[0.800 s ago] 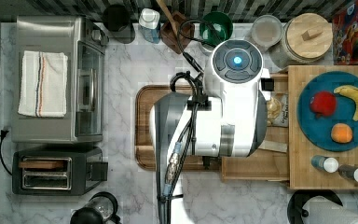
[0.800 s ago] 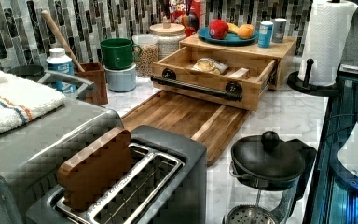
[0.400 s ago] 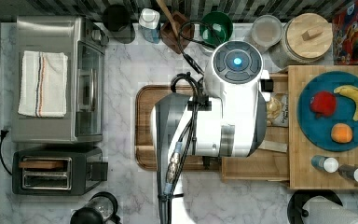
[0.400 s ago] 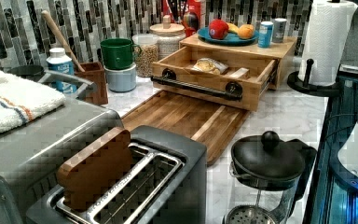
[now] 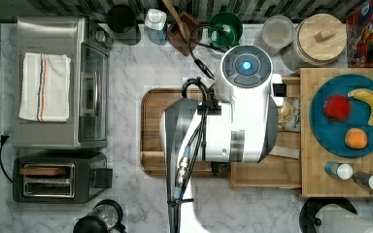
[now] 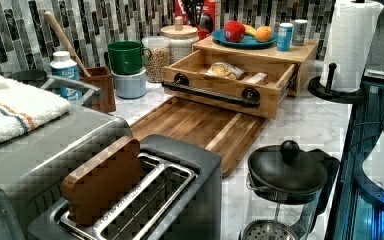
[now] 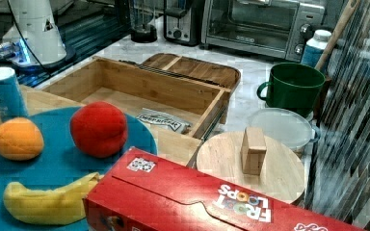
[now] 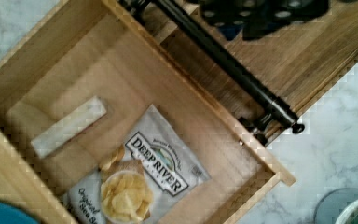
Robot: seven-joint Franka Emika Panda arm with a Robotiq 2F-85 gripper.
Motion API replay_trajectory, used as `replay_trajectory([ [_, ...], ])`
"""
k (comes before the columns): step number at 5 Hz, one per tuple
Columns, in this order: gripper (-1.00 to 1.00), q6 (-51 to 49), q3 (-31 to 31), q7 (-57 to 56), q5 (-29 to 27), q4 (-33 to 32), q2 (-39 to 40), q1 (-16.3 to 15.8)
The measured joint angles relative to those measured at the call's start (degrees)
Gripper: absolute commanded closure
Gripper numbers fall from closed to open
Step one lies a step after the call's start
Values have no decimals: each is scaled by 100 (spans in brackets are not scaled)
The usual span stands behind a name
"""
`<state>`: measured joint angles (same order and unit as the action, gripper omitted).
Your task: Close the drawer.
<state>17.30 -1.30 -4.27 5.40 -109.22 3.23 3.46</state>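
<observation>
Overhead, in the top view the arm hangs above the open drawer [image 5: 267, 174], which juts from under the butcher-block slab [image 5: 311, 184] toward the brown board [image 5: 150, 131]. Left view: its handle [image 6: 207, 93] runs along the board's far edge. Wrist view: end effector [image 8: 265, 14] beyond the handle; it is nearly closed.

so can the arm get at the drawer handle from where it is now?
Probably yes. The arm hangs right over the open drawer, and the black bar handle runs across the front with nothing resting on it. The board in front lies flat and bare, leaving the approach free.
</observation>
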Motion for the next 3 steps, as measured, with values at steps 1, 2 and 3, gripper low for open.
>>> replay_trajectory([
  [1, -100, -21, -13, 0, -291, -45, 47, -24],
  [2, -100, -130, 50, -43, -496, -50, 104, -41],
  [3, -100, -148, 155, -593, -577, -56, 104, -80],
])
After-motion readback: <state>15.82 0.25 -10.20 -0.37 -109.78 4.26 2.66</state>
